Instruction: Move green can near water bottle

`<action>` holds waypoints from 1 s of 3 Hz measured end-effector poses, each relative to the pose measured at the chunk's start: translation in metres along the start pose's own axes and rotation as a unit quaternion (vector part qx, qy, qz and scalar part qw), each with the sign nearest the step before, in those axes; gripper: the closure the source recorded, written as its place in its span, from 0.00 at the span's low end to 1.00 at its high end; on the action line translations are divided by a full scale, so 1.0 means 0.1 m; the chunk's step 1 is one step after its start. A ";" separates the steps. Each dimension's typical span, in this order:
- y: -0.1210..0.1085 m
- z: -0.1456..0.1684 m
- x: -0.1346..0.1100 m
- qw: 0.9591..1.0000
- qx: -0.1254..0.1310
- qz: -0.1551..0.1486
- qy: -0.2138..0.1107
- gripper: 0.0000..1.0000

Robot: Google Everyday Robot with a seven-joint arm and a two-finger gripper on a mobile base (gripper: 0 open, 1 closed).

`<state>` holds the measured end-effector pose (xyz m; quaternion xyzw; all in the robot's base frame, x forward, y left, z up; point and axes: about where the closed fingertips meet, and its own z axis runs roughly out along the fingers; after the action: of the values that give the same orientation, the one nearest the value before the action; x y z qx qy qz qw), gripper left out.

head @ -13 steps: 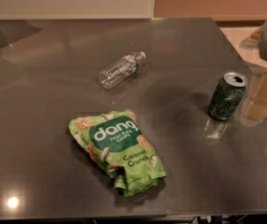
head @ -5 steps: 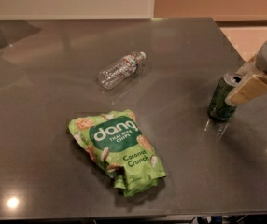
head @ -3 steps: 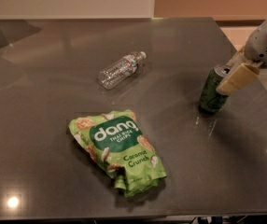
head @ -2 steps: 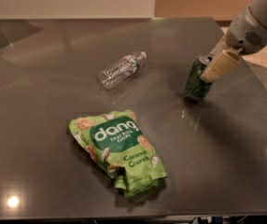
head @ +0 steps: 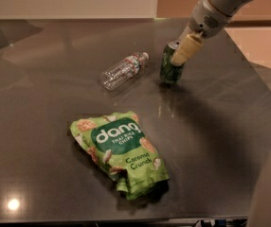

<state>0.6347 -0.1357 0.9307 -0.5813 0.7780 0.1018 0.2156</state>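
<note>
The green can (head: 169,70) is dark green with a silver top and is held slightly tilted over the dark table (head: 40,60), a short way right of the water bottle. The water bottle (head: 123,70) is clear plastic and lies on its side with its cap toward the can. My gripper (head: 178,55) reaches down from the upper right and is shut on the can near its top. One cream finger (head: 185,49) shows in front of the can; the other is hidden behind it.
A bright green chips bag (head: 121,151) lies flat in the front middle of the table. The table's right edge (head: 263,86) runs diagonally past the arm, with the floor beyond. A light reflection (head: 13,204) sits at the front left corner.
My gripper closed on the can at the table's right side and has carried it left and farther back, toward the bottle. The bottle and chips bag have not moved.
</note>
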 end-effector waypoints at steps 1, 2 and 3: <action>-0.10 0.26 -0.24 1.000 -0.011 -0.014 0.011 1.00; -0.16 0.50 -0.38 0.999 -0.025 -0.021 0.030 0.82; -0.18 0.62 -0.43 0.998 -0.032 -0.021 0.040 0.58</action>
<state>0.6749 -0.0783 0.8967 -0.6076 0.7699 0.0991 0.1680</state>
